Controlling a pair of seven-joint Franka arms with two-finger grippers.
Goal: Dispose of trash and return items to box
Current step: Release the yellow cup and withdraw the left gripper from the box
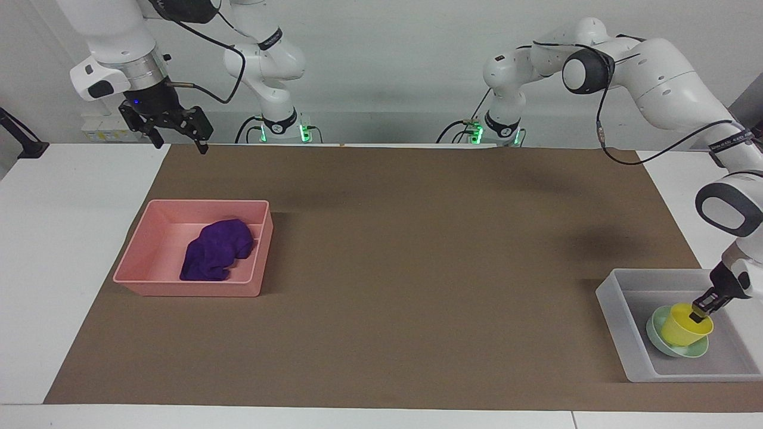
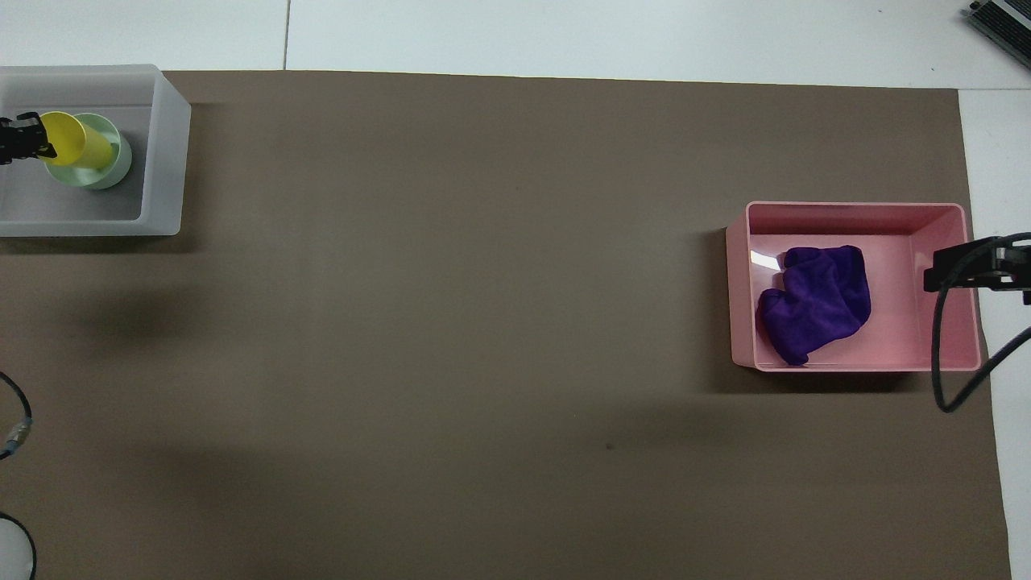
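Note:
The yellow cup is in the mint-green bowl inside the translucent whitish box at the left arm's end of the table. My left gripper is shut on the cup's rim. The overhead view shows the cup, the bowl, the box and the left gripper. The purple cloth lies crumpled in the pink tray, and also shows in the overhead view. My right gripper waits, open and empty, raised over the table's edge by the pink tray.
A brown mat covers most of the table. The pink tray sits at the right arm's end. The right gripper's cable hangs over the tray's corner in the overhead view.

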